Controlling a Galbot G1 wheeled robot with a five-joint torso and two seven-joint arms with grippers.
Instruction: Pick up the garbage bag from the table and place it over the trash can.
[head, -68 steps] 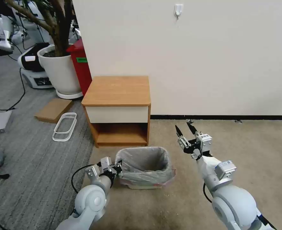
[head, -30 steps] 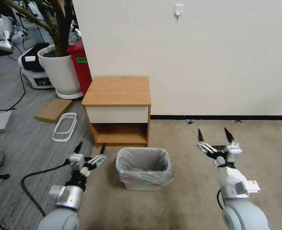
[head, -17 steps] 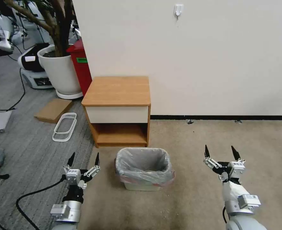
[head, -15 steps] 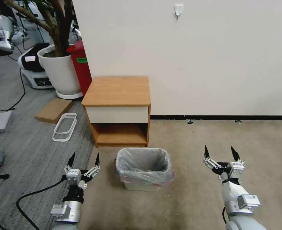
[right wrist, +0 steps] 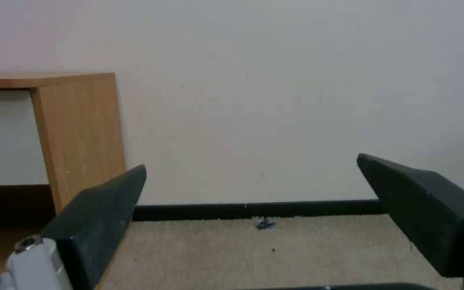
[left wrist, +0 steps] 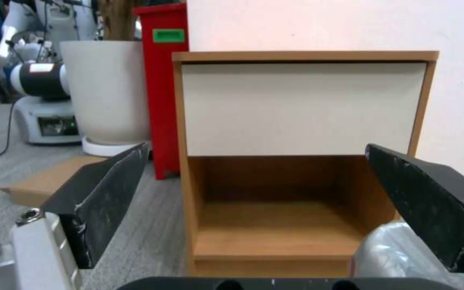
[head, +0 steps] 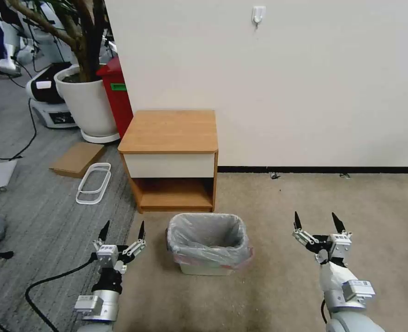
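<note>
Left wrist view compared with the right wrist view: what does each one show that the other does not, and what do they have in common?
The left wrist view alone has the red bin, the white plant pot and a corner of the garbage bag. The right wrist view alone has the black baseboard and beige carpet. Both include the table, the white wall, and their own open gripper: left gripper, right gripper.
</note>
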